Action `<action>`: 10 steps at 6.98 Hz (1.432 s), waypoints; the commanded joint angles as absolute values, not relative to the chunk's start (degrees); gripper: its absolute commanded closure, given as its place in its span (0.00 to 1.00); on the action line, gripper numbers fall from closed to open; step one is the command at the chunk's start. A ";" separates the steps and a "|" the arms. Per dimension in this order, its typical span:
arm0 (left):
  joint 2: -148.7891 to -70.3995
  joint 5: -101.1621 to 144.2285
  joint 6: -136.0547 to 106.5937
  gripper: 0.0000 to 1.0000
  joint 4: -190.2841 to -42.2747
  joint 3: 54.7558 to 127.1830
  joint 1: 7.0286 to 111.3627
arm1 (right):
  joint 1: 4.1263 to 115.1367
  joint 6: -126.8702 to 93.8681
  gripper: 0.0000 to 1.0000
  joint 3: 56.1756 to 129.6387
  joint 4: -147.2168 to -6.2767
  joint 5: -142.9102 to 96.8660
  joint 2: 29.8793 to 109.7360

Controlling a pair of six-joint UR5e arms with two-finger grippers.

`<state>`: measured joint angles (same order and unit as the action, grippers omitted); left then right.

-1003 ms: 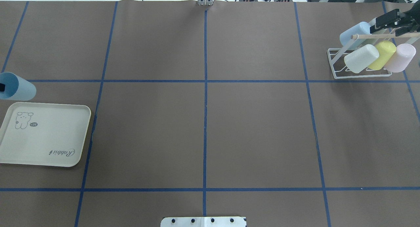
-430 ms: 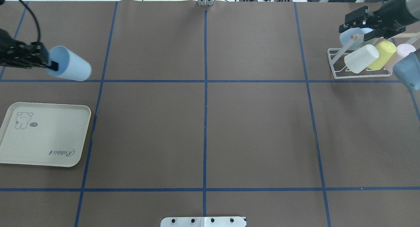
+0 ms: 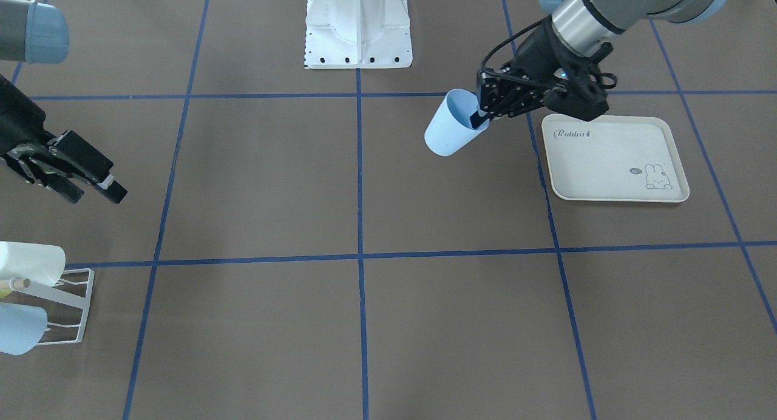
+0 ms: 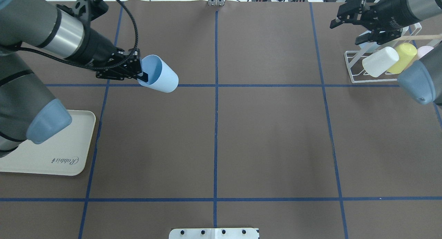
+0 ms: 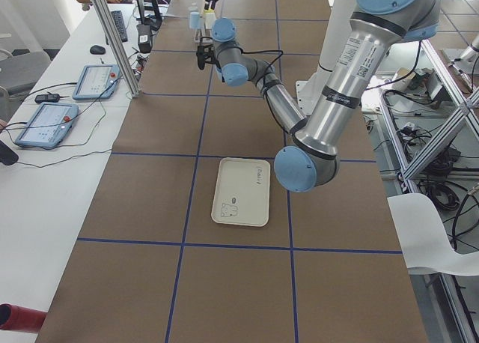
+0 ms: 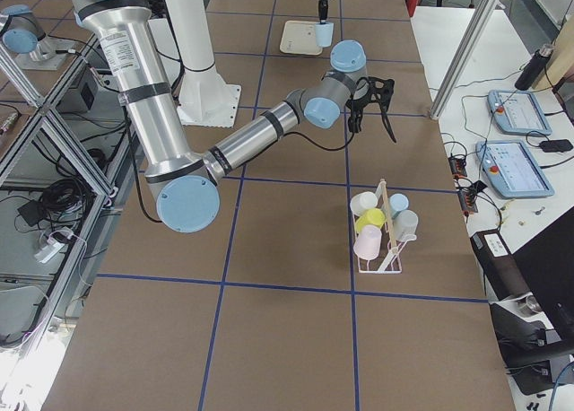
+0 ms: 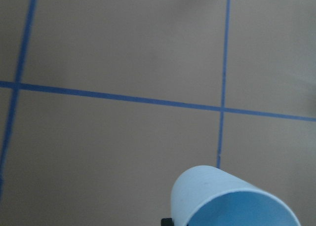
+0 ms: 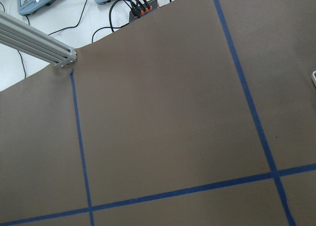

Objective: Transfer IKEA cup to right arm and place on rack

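My left gripper [image 4: 142,74] is shut on the rim of a light blue IKEA cup [image 4: 160,75], one finger inside it. The cup hangs tilted above the table left of centre, its mouth towards the gripper. It also shows in the front view as the cup [image 3: 448,132] and low in the left wrist view as the cup [image 7: 229,199]. My right gripper [image 4: 336,18] is open and empty at the far right, just left of the white wire rack [image 4: 352,71]. In the front view the right gripper [image 3: 91,194] hovers above the rack [image 3: 79,304].
The rack holds a white cup [image 4: 378,61], a yellow cup [image 4: 404,56] and a pink cup [image 4: 425,49], with another blue one partly hidden behind my right gripper. A cream rabbit-print tray [image 4: 69,156] lies at the near left. The robot's base [image 3: 358,25] is at the near edge.
My left arm has carried the blue cup rightwards from the table's left edge towards the centre. My right gripper has drawn leftwards, away from the rack.
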<state>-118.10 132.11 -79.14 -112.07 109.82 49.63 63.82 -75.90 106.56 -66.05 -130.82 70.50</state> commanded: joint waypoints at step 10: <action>-128.23 102.87 -136.45 1.00 -200.54 80.69 41.49 | 50.83 -133.72 0.00 109.51 -14.47 -116.34 69.61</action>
<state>-127.63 105.74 -131.59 -195.51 82.00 41.62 53.97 -127.22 109.52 -20.71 -123.06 69.62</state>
